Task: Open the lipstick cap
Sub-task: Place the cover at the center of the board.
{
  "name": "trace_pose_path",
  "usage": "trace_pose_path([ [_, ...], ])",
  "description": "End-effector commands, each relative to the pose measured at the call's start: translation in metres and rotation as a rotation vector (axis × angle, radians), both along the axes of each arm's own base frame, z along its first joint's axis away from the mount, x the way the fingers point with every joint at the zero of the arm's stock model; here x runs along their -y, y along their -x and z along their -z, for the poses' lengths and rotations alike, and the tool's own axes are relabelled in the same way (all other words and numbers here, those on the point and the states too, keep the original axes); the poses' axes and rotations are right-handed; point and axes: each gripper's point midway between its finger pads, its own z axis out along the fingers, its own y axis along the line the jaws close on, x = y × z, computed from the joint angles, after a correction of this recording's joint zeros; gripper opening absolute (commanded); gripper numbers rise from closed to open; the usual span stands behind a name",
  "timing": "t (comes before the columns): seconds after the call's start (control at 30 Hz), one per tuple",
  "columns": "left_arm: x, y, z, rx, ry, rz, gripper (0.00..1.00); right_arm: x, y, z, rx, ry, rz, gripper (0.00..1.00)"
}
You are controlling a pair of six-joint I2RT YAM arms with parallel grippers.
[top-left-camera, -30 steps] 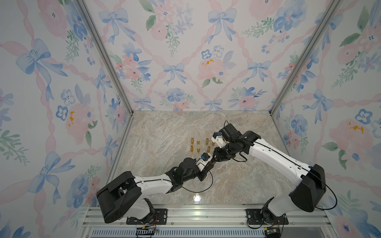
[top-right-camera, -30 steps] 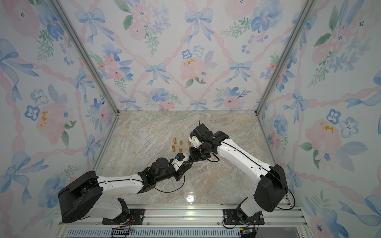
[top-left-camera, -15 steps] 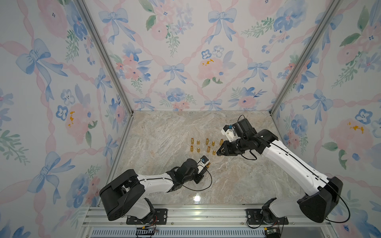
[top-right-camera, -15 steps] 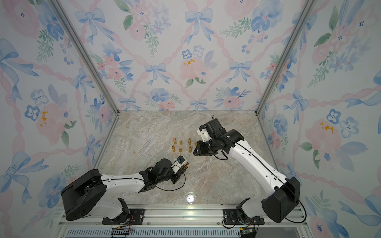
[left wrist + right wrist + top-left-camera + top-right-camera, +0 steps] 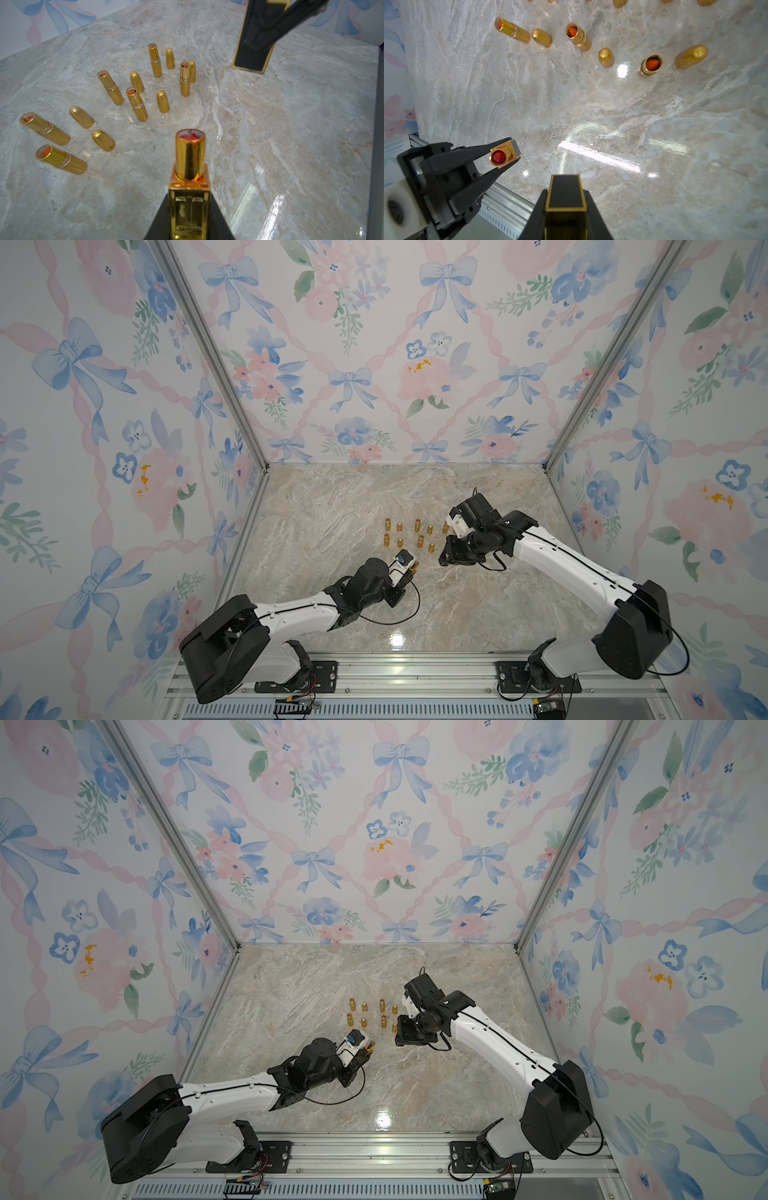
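My left arm (image 5: 295, 616) and my right arm (image 5: 573, 572) are smooth white shells linked by bulky matt black joint housings (image 5: 226, 645). Behind my left gripper (image 5: 505, 154) a thin black cable (image 5: 390, 624) trails in a loose loop. Its fingers (image 5: 467, 154) are flat black wedges tapering to points. Just behind them sits a small white camera block (image 5: 403, 562). Far behind, black base plates (image 5: 322, 672) with silver screws anchor both arms.

Seven open lipsticks (image 5: 136, 104), seven caps (image 5: 162, 101)

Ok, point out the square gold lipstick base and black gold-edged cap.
Square gold lipstick base (image 5: 189, 207): left wrist view, on its front face.
Black gold-edged cap (image 5: 565, 192): right wrist view, on its black face.
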Motion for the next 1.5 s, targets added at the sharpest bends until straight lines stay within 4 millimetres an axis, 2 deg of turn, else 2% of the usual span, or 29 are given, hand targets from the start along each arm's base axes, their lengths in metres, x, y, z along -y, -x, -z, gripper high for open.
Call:
trace_pose_path([
  [0.0,-0.003,-0.001,-0.01,0.019,0.046,-0.006,0.0,-0.001,-0.013,0.016,0.038,0.054,0.064,0.24],
  [0.3,-0.013,-0.004,-0.01,0.023,0.067,-0.038,0.0,-0.007,-0.023,0.058,0.049,0.175,0.135,0.24],
  [0.33,-0.015,-0.004,-0.01,0.023,0.065,-0.042,0.0,-0.008,-0.023,0.069,0.029,0.194,0.135,0.24],
  [0.4,-0.019,-0.004,-0.009,0.022,0.068,-0.053,0.0,-0.009,-0.024,0.078,0.02,0.211,0.139,0.24],
  [0.6,-0.026,-0.004,-0.011,0.034,0.081,-0.069,0.0,-0.012,-0.029,0.094,0.019,0.249,0.14,0.25],
  [0.8,-0.027,-0.005,-0.012,0.037,0.088,-0.071,0.0,-0.013,-0.031,0.102,0.031,0.291,0.14,0.25],
  [1.03,-0.026,-0.005,-0.012,0.035,0.09,-0.071,0.0,-0.016,-0.029,0.11,0.023,0.301,0.139,0.29],
  [1.2,-0.027,-0.005,-0.013,0.039,0.094,-0.07,0.0,-0.02,-0.028,0.109,0.031,0.307,0.119,0.36],
  [1.33,-0.026,-0.006,-0.015,0.041,0.102,-0.068,0.0,-0.022,-0.029,0.094,0.043,0.296,0.112,0.41],
  [1.47,-0.024,-0.006,-0.017,0.046,0.103,-0.059,0.0,-0.013,-0.029,0.066,0.084,0.3,0.112,0.48],
])
